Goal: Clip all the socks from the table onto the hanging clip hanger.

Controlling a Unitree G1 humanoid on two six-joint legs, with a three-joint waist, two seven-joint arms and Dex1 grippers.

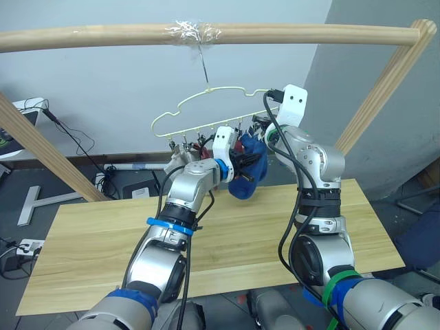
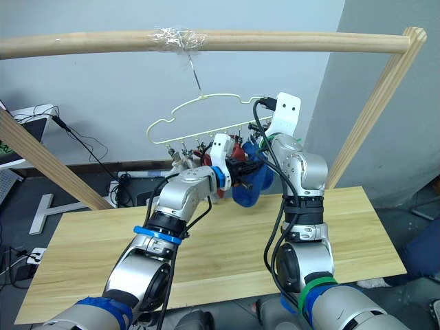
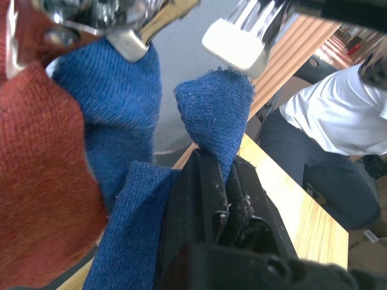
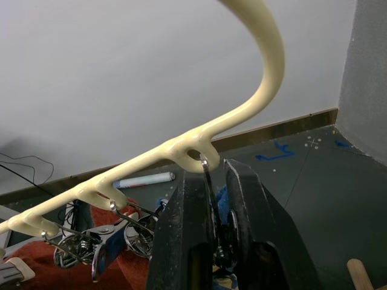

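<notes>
The cream clip hanger (image 1: 206, 103) hangs by its hook from the top wooden pole. My left gripper (image 1: 242, 163) is shut on a blue sock (image 1: 250, 172), holding its top edge (image 3: 211, 112) up just under an end clip (image 3: 233, 45). Beside it another blue sock (image 3: 115, 103) and a rust-red sock (image 3: 42, 157) hang from clips. My right gripper (image 4: 208, 181) is at the hanger's right end (image 4: 242, 121), its fingers (image 4: 184, 229) shut on a metal clip's wire. The table (image 1: 103, 240) lies below both arms.
The round pole frame (image 1: 206, 33) spans overhead, with slanted legs at the left (image 1: 41, 151) and right (image 1: 385, 89). A person in a white shirt (image 3: 338, 115) sits beyond the table's edge. Cables and a power strip (image 1: 20, 247) lie on the floor at the left.
</notes>
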